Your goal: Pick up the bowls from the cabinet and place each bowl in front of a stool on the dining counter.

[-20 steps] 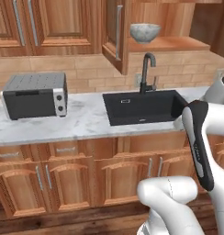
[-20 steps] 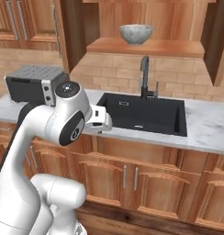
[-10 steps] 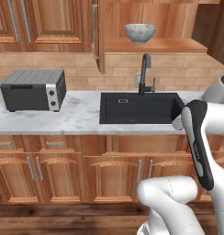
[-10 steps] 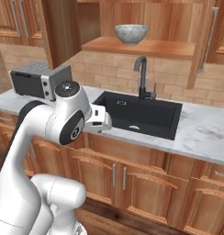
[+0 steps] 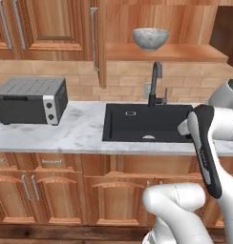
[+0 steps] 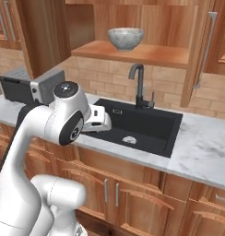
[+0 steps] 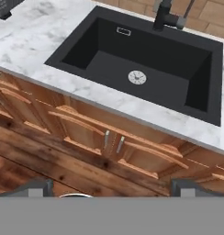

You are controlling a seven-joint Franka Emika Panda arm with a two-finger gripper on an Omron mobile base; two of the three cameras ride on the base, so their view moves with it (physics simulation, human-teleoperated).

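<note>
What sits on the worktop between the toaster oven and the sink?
Nothing: bare marble worktop lies between the toaster oven and the black sink, seen in the left base view.

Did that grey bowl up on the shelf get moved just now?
No. The bowl sits at the same spot on its shelf, above the faucet; the camera moved instead.

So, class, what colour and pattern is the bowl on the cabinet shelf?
Speckled grey-white, stone-look bowl; right base view shows it best.
</note>
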